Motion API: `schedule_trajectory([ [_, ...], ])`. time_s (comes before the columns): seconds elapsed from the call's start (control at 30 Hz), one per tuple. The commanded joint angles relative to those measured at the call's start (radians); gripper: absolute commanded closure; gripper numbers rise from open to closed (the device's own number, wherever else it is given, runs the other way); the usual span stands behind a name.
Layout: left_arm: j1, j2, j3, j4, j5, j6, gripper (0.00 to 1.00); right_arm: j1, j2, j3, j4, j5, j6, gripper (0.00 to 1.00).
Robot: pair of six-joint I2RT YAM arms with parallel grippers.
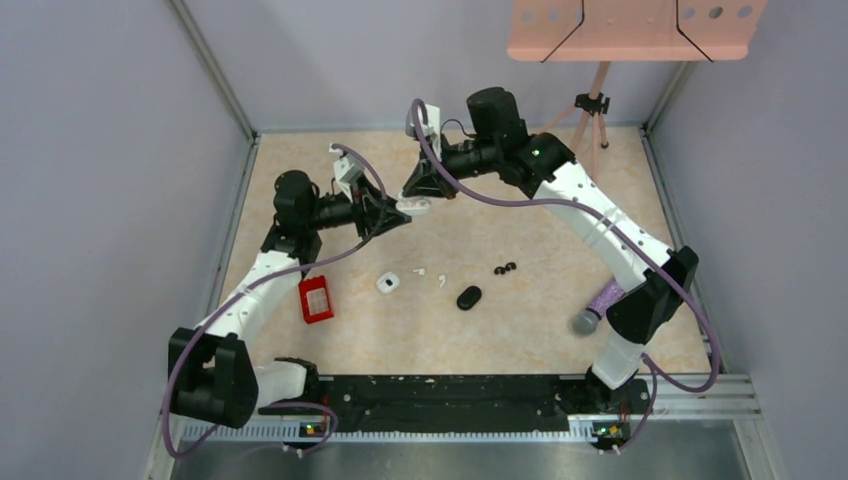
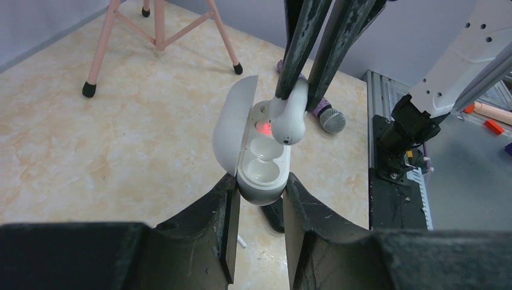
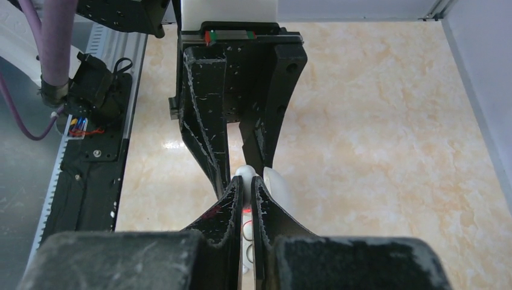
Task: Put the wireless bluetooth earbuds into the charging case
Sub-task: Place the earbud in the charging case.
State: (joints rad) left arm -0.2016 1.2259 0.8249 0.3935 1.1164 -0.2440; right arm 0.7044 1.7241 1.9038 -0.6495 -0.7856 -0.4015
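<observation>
The left gripper [image 2: 261, 181] is clamped on an open, glossy white plastic charging case [image 2: 232, 124], held clear of the table. The right gripper [image 3: 246, 186] pinches a white short-stemmed plastic earbud [image 2: 288, 124] by its stem, directly over the case's upper socket.

"How do the arms sit?"
"The left arm [image 1: 250, 290] reaches forward and the right arm [image 1: 590, 210] arcs inward. Their wrists face each other, tips nearly meeting."
"And the jaws?"
"The left gripper [image 2: 261, 181] clamps the charging case [image 2: 262, 172]. The right gripper [image 2: 294, 96] pinches a white earbud [image 2: 288, 124], jaws narrow."
</observation>
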Motion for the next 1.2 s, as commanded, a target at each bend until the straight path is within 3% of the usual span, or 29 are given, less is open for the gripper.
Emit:
schedule_trajectory([
  [0.0,-0.007,-0.028,0.061,0.036,0.036,0.038,1.00,0.013,-0.015,-0.006,0.004,-0.010,-0.027,1.00],
  [0.87,-0.007,-0.036,0.087,0.003,0.021,0.051,1.00,0.030,0.015,-0.018,-0.025,0.024,-0.074,0.99],
  [1.17,-0.007,-0.034,0.083,-0.100,0.016,0.133,1.00,0.014,-0.027,0.125,-0.021,-0.028,0.052,0.57],
])
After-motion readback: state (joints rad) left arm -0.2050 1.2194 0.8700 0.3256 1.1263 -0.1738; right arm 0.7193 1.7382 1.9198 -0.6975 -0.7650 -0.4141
